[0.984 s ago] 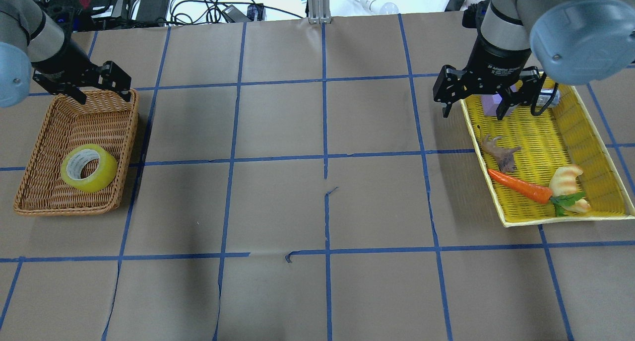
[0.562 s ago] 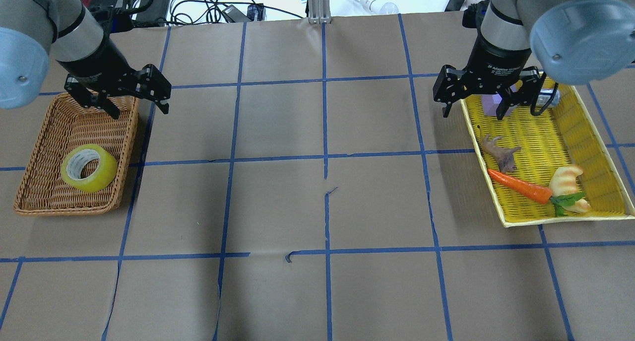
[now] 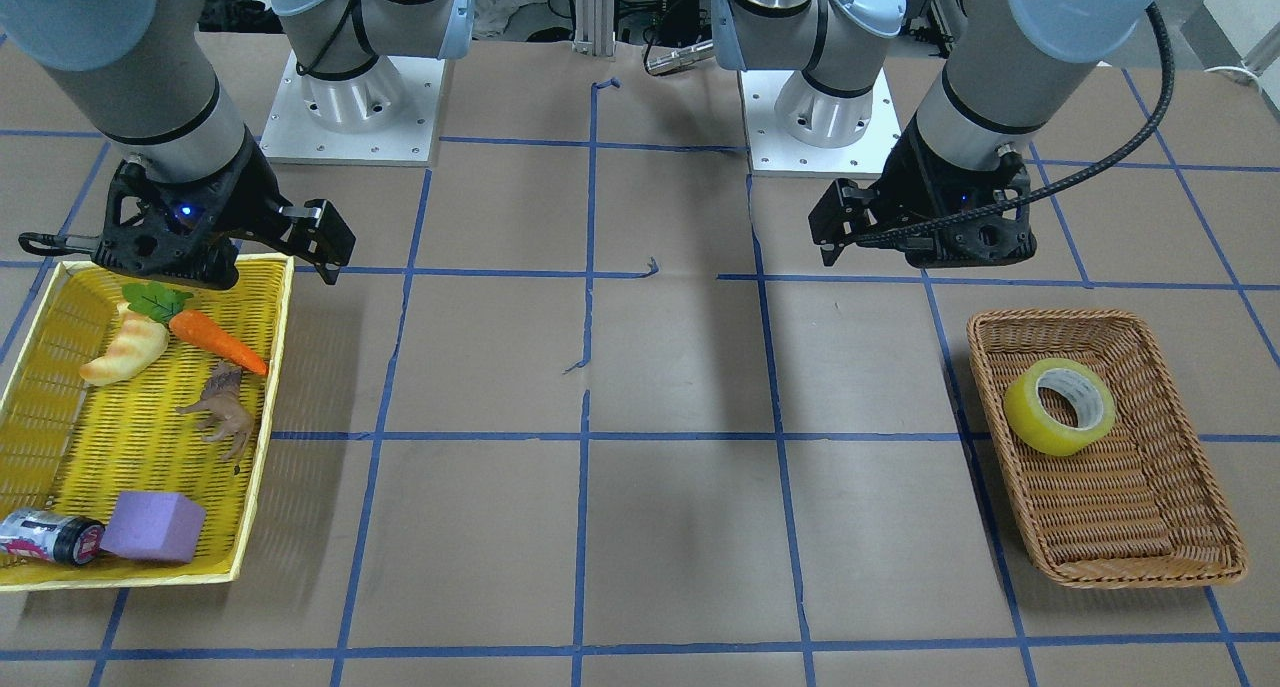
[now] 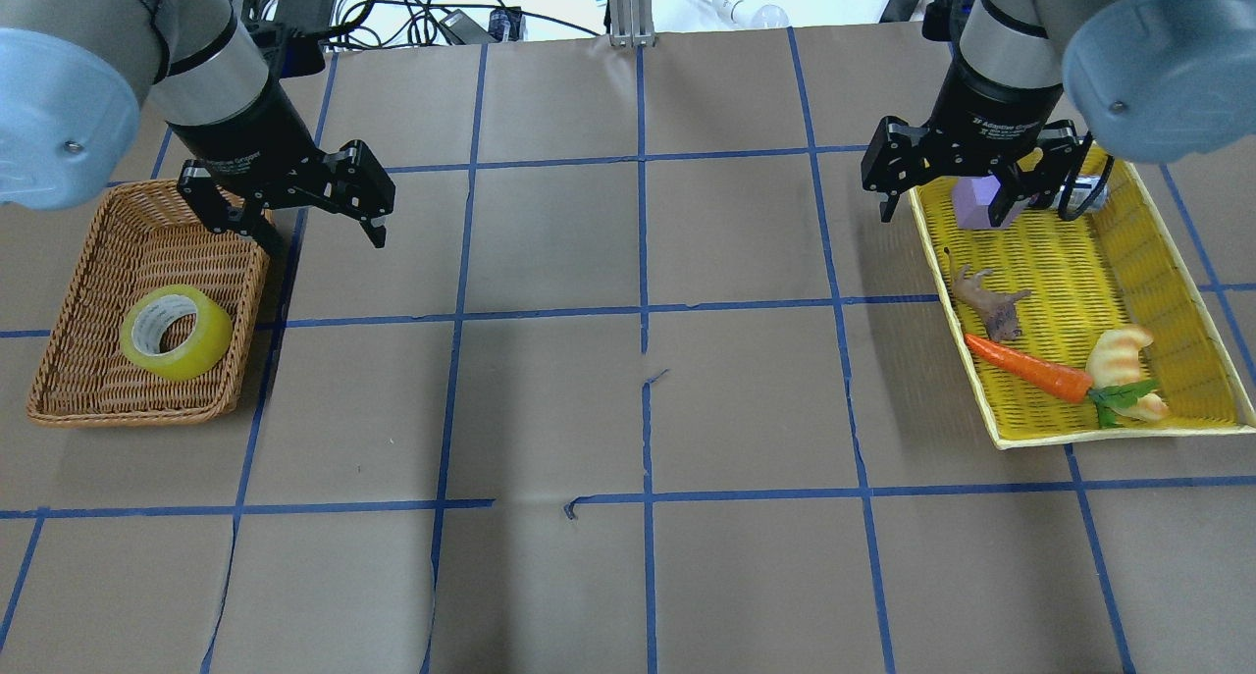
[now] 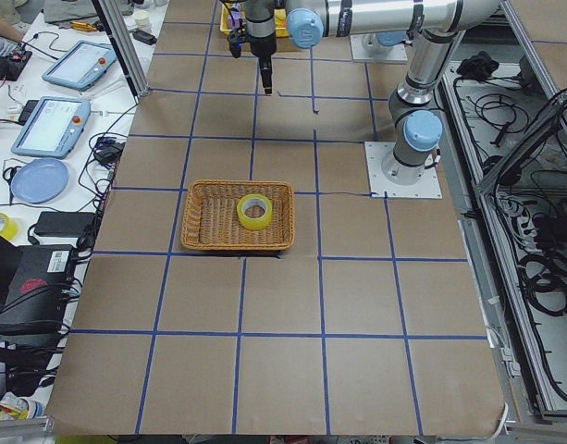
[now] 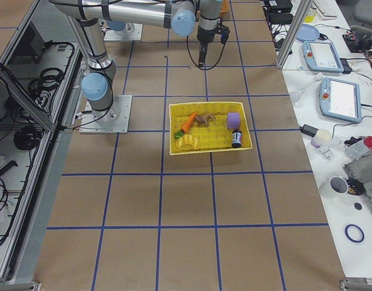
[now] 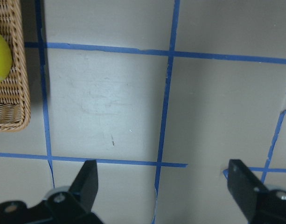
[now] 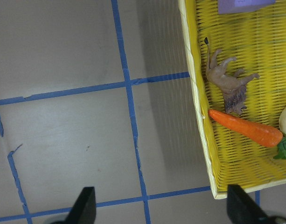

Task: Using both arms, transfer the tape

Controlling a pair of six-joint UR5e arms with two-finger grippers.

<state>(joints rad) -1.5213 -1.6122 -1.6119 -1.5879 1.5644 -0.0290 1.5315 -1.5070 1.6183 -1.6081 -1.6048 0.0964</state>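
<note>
The yellow tape roll (image 4: 177, 333) lies on its side in the wicker basket (image 4: 128, 411) at the table's left. It also shows in the front view (image 3: 1060, 407) and at the left edge of the left wrist view (image 7: 0, 56). My left gripper (image 4: 309, 234) is open and empty. It hovers over the table by the basket's far right corner, apart from the tape; the left wrist view (image 7: 163, 186) shows bare table between its fingers. My right gripper (image 4: 976, 213) is open and empty above the far-left end of the yellow tray (image 4: 1109, 437).
The yellow tray holds a purple foam block (image 4: 971, 203), a small bottle (image 4: 1084, 193), a toy animal (image 4: 991, 301), a carrot (image 4: 1030, 368) and a bread piece (image 4: 1124, 355). Blue tape lines grid the brown table. Cables and devices lie beyond the far edge.
My left gripper has moved right, from over the basket's far rim to over the table beside its far right corner. My right gripper has shifted slightly. The tape has not moved.
</note>
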